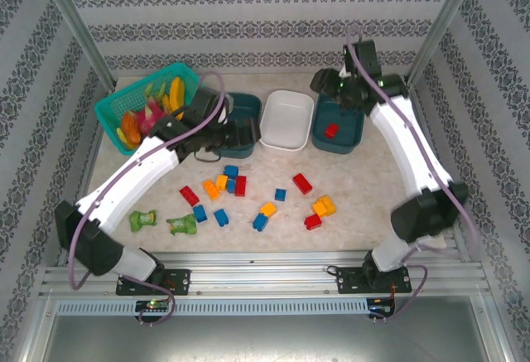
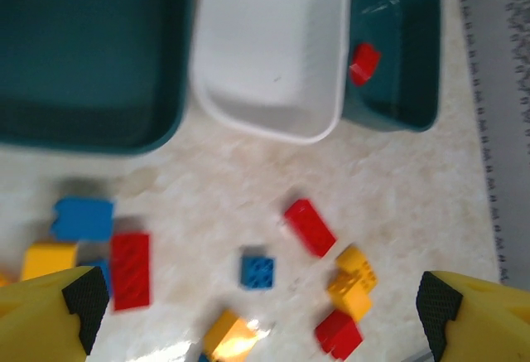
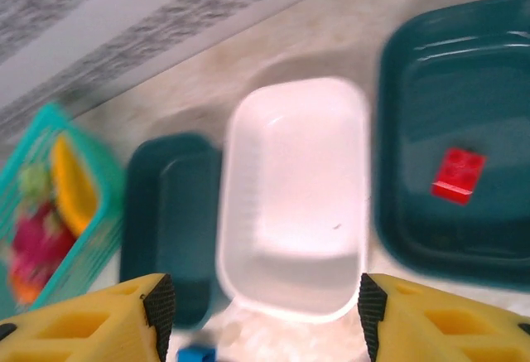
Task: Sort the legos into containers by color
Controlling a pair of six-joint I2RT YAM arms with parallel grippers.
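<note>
One red lego (image 1: 331, 130) lies in the right-hand dark teal tub (image 1: 354, 140) at the far side of the table (image 1: 373, 188), a little left of the tub's middle in the overhead view. My right end effector (image 1: 344, 97) hangs above that tub's far end with its fingers apart and nothing between them. Its own wrist camera looks down on the brick (image 3: 458, 175) resting flat on the tub floor.

Beside it stands the white tub (image 1: 287, 122), and beyond that the left-hand dark teal tub (image 1: 244, 105), partly covered from above by my left arm. All three stand in a row, close together.

My left end effector (image 1: 236, 134) hovers at the near edge of the left-hand tub — fingers spread wide, gripping nothing.

About a dozen loose legos (image 1: 302, 183) are scattered across the middle of the table, nearer my bases than the tubs. They include a red brick (image 1: 240, 185) touching a blue one (image 1: 231, 171), a yellow cluster (image 1: 325, 206) with a red piece (image 1: 313, 221) just beside it, and several blues (image 1: 260, 223) among them.

Two green packets (image 1: 182, 224) lie near my left base, and a bright teal mesh basket (image 1: 141, 84) holding toy fruit (image 1: 175, 95) sits in the far left corner.
</note>
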